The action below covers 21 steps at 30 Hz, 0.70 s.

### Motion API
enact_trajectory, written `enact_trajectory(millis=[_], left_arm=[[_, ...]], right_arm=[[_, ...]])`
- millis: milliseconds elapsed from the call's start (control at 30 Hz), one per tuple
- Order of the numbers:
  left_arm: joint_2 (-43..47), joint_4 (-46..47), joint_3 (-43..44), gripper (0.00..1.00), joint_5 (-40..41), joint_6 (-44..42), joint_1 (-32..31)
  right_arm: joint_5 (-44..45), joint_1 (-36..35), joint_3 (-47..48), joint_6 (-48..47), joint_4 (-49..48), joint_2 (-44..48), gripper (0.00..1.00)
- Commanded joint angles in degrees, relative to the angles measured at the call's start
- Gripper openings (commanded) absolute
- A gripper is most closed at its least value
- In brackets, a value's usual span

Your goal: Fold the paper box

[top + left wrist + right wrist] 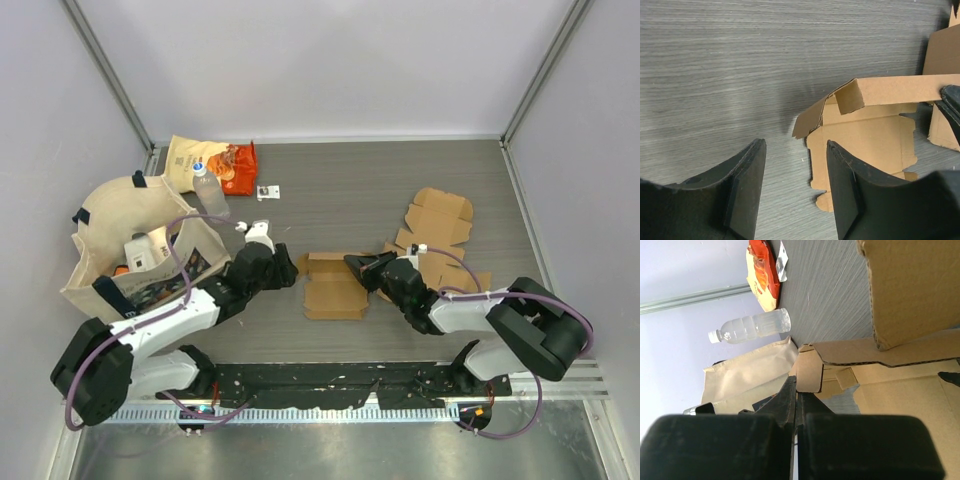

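The paper box [335, 287] is a brown cardboard piece lying partly folded in the middle of the table. One long wall [895, 90] stands raised above its flat base [865, 145]. My right gripper [358, 265] is at the box's right end, shut on the edge of a cardboard flap [809, 371] that sticks out past its tips [796, 390]. At the box's left end, my left gripper [290, 270] stands open, its fingers [747, 185] over the table and the box's corner, with nothing between them [795, 185].
A second, unfolded cardboard blank [437, 232] lies at the right. A beige tote bag [130, 250] with items stands at the left. Behind it are a water bottle [208, 190], an orange snack bag [235, 165] and a small white packet [268, 192].
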State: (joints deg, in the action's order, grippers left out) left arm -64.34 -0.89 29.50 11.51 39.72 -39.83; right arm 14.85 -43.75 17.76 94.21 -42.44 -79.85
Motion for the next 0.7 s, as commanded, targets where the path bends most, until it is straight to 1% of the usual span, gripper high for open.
enact_trajectory(millis=[0, 100, 167, 267, 400, 600, 667], left_arm=[[-2.7, 4.6, 4.0, 0.52, 0.6, -3.3, 0.3], [-4.8, 5.9, 4.8, 0.52, -0.2, -3.1, 0.3], [-5.7, 7.4, 4.8, 0.54, -0.4, -2.8, 0.3], [-7.0, 7.3, 5.7, 0.54, 0.5, -3.2, 0.3], [-8.8, 6.6, 7.6, 0.5, 1.9, -3.8, 0.3], [-11.5, 9.5, 8.4, 0.47, -0.6, -3.1, -0.2], [-13.3, 9.7, 9.1, 0.44, -2.2, -2.5, -0.7]], right_arm=[[0.5, 0.2, -0.2, -1.8, -3.4, -0.7, 0.01], [0.0, 0.2, 0.0, -1.7, -4.0, -1.2, 0.01], [-0.1, 0.2, 0.1, -1.7, -4.1, -1.4, 0.01], [-0.1, 0.2, 0.2, -1.6, -4.2, -1.4, 0.01], [-0.1, 0.2, 0.2, -1.4, -4.2, -1.4, 0.01], [-0.5, 0.2, 0.0, -0.7, -5.8, -2.8, 0.01], [-0.7, 0.2, -0.2, -0.3, -6.7, -3.0, 0.01]])
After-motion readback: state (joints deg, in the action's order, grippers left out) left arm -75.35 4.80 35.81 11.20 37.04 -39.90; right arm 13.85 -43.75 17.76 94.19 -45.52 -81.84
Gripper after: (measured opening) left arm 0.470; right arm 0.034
